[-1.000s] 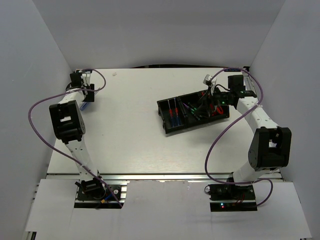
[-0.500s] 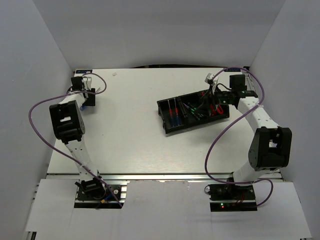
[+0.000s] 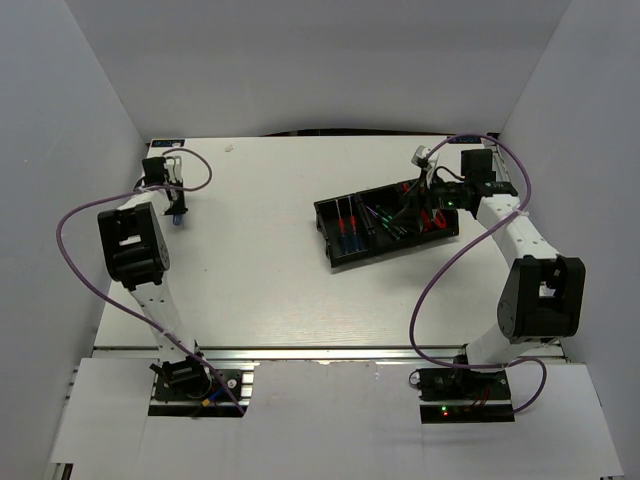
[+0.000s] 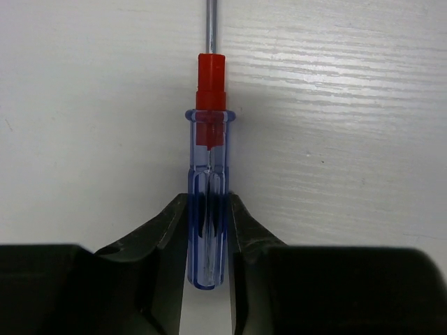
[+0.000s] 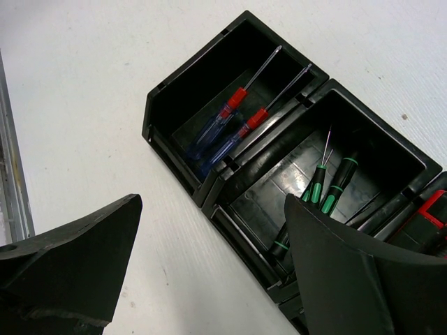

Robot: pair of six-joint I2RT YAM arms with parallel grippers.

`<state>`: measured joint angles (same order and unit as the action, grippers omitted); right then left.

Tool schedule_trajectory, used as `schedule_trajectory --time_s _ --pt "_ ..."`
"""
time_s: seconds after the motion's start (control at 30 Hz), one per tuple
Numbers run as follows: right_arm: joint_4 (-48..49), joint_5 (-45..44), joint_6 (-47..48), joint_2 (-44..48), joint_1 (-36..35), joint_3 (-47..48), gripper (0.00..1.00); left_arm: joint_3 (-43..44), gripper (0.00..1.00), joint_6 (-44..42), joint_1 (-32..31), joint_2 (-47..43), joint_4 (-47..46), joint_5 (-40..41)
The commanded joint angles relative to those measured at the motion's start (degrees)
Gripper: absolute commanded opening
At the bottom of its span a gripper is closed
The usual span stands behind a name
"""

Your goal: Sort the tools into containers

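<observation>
Left gripper (image 4: 207, 216) newly clenched on blue screwdriver (image 4: 209, 160), right gripper (image 5: 213, 206) spread wide over tray (image 5: 171, 157), white woodgrain table (image 3: 250, 260), grey walls (image 3: 300, 70)

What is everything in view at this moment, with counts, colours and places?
table: one, white, under everything
tray: one, black, three compartments, right of the table's centre
blue-handled screwdrivers: two, red collars, tray's left compartment
black screwdrivers: at least three, green marks, middle compartment
red tools: count unclear, right compartment, mostly hidden
loose screwdriver: one, blue handle, red collar, lying far left on the table
left gripper: one, black, shut on the loose screwdriver's handle
right gripper: one, black, open above the tray
</observation>
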<state>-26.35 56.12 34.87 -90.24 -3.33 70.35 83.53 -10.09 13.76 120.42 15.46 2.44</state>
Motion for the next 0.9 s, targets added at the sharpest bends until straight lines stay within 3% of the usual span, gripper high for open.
schedule_trajectory --time_s 0.0,0.07,0.27,0.5,0.7,0.87 --pt "1.65 1.8 -0.33 2.61 0.34 -0.12 0.89 -3.19 0.18 3.31 0.39 -3.61 3.43 -6.19" --pt "1.48 1.71 -0.33 2.79 0.34 -0.12 0.89 -3.89 0.01 4.46 0.39 -4.4 3.96 -8.84" --pt "0.42 1.54 0.63 3.84 0.34 0.14 0.89 -6.61 0.0 9.56 0.13 -9.23 5.28 -19.83" --pt "-0.63 1.19 0.9 4.63 0.34 1.2 0.9 -13.64 0.0 14.21 -3.91 -25.13 0.19 -27.56" --pt "-1.86 0.92 0.55 4.54 0.34 3.13 0.9 -24.98 0.0 25.1 -19.27 -38.85 -10.18 -32.41" --pt "-3.27 0.66 0.46 4.63 0.34 4.36 0.9 -31.23 0.0 36.25 -33.69 -42.81 -21.5 -26.62"
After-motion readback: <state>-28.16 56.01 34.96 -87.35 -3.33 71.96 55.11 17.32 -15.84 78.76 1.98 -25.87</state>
